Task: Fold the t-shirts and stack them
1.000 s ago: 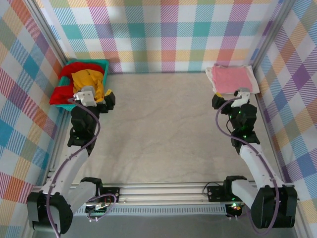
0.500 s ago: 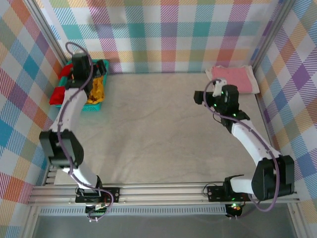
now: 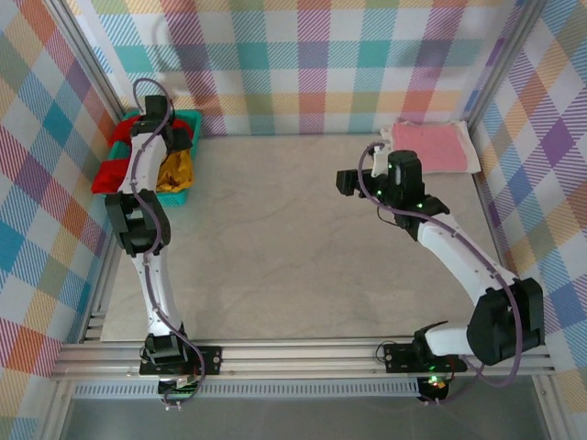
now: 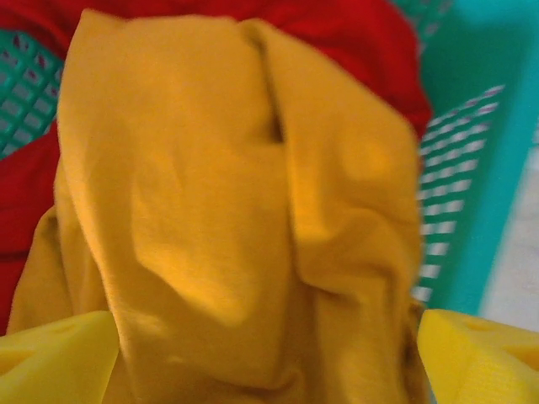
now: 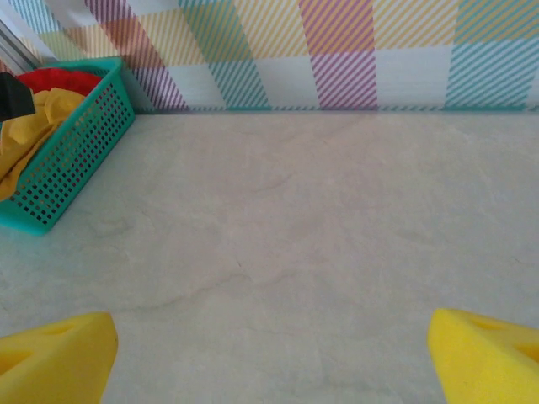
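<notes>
Left wrist view: the left gripper (image 4: 268,358) hangs just above the mustard-yellow t-shirt (image 4: 210,210), its yellow fingertips wide apart with the crumpled cloth lying between and below them, not clamped. The shirt sits on top of the red t-shirt (image 4: 337,34) inside the teal basket (image 4: 472,168) at the far left corner of the table (image 3: 275,238). The pink t-shirt (image 3: 431,147) lies folded flat at the far right corner. The right gripper (image 5: 269,353) hovers over bare table, fingers spread and holding nothing.

The step in hand looks like fetching the next shirt. The next move probably calls for lowering, pinching one fold, and lifting it clear of the basket wall. No brand, label or lettering can be read.
</notes>
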You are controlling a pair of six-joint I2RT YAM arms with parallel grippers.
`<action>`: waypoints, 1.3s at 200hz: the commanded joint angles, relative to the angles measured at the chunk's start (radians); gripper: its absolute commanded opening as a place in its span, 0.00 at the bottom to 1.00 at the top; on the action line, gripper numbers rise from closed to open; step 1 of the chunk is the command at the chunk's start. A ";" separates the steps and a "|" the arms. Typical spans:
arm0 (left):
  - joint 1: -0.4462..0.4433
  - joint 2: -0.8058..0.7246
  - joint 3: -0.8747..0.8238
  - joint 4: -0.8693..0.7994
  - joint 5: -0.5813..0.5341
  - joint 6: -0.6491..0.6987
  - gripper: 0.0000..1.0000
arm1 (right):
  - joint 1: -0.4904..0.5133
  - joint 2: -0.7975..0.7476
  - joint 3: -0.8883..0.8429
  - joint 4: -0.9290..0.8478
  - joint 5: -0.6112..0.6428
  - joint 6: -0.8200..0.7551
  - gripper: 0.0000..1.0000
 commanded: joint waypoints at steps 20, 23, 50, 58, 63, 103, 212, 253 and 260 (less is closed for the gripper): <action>0.046 0.070 0.061 -0.009 0.020 -0.005 0.73 | 0.004 -0.095 -0.067 -0.023 0.024 -0.027 0.95; 0.046 0.076 0.067 -0.008 0.020 -0.003 0.70 | 0.003 -0.098 -0.070 -0.022 0.025 -0.028 0.95; 0.047 0.122 0.130 -0.015 0.034 0.010 0.31 | 0.004 -0.100 -0.066 -0.034 0.022 -0.027 0.96; 0.047 0.132 0.166 -0.042 0.033 0.014 0.21 | 0.004 -0.101 -0.062 -0.038 0.015 -0.026 0.96; 0.048 0.132 0.186 -0.055 0.031 0.019 0.14 | 0.003 -0.101 -0.060 -0.040 0.012 -0.026 0.96; 0.043 -0.071 0.088 -0.023 0.045 0.009 0.00 | 0.004 -0.120 -0.055 -0.039 0.014 -0.014 0.96; -0.164 -0.629 -0.023 -0.087 0.059 -0.055 0.00 | 0.004 -0.104 -0.009 -0.005 -0.010 0.007 0.94; -0.025 -0.559 -0.223 -0.073 0.160 -0.124 0.38 | 0.004 -0.088 -0.047 0.040 -0.047 0.052 0.94; -0.010 -0.534 -0.234 -0.069 0.150 -0.114 0.44 | 0.004 -0.085 -0.045 0.030 -0.053 0.050 0.94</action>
